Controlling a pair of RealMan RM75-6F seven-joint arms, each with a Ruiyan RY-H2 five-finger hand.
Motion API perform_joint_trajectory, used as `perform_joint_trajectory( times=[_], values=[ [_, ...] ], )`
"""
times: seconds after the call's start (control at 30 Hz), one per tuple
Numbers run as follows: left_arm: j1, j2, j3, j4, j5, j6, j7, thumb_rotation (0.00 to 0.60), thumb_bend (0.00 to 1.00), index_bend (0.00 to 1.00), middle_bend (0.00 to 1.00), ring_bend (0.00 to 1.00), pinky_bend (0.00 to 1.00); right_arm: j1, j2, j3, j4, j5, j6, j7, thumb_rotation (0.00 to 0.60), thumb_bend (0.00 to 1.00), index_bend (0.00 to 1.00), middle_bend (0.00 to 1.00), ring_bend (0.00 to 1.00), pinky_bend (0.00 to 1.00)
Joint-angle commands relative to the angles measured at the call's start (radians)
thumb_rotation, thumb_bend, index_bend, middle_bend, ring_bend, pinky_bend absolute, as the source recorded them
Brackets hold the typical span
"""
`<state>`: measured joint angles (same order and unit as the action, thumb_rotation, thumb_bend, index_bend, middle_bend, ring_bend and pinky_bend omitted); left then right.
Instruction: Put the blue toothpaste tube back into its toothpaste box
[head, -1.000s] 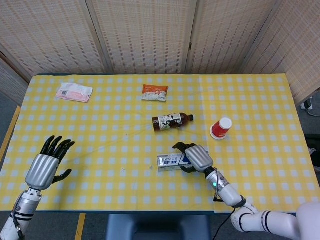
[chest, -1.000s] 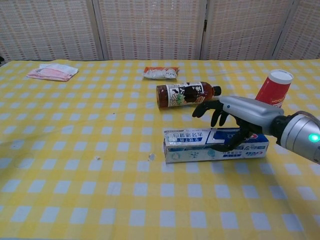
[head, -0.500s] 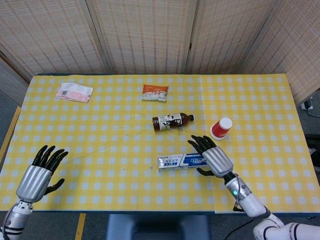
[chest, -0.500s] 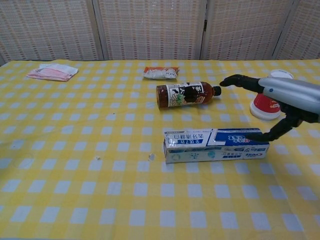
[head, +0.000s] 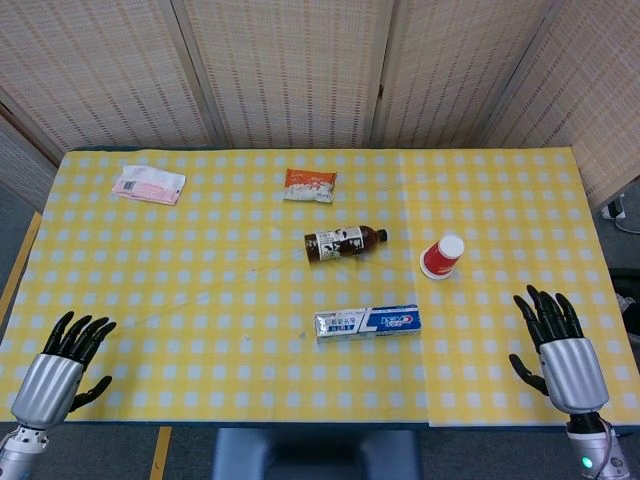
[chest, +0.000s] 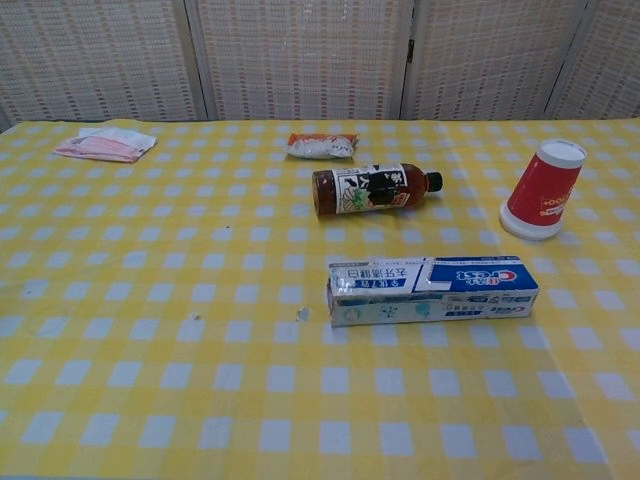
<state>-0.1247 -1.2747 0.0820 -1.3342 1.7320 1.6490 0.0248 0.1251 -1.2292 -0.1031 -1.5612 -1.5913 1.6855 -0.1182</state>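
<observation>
The long blue-and-white cardboard toothpaste box (head: 366, 322) lies on the yellow checked tabletop (head: 200, 260), well apart from both hands' spread, empty fingers (head: 545, 310). No tube shows; seemingly boxed, so nothing remains.

I'm working in what looks like a staged test corner, not a lived-in home. Woven reed screens (head: 300, 70) wall off the worktop (head: 200, 250) on three sides, and a yellow-and-white checked cloth (chest: 150, 300) covers it. A grey floor with a yellow tape line (head: 160, 452) shows past the near edge, and a wall socket with a plug (head: 614, 210) sits at the far right. Household goods are strewn about like props.
</observation>
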Motion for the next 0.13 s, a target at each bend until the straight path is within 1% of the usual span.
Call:
perform_joint_trajectory(
  times=[0.03,0.13],
  values=[
    [0.009,0.002,-0.005,0.002,0.008,0.025,-0.003,0.6,0.25,0.17,0.19,0.12,0.04,-0.008,0.029,-0.002,-0.013,-0.003,-0.038,0.022,0.6,0.3,0.0,0.0,0.0,0.0],
    [0.013,0.011,-0.008,-0.006,-0.006,0.012,0.002,0.6,0.25,0.17,0.19,0.12,0.04,-0.011,0.037,0.001,-0.024,-0.004,-0.056,0.019,0.6,0.3,0.0,0.0,0.0,0.0]
  ],
)
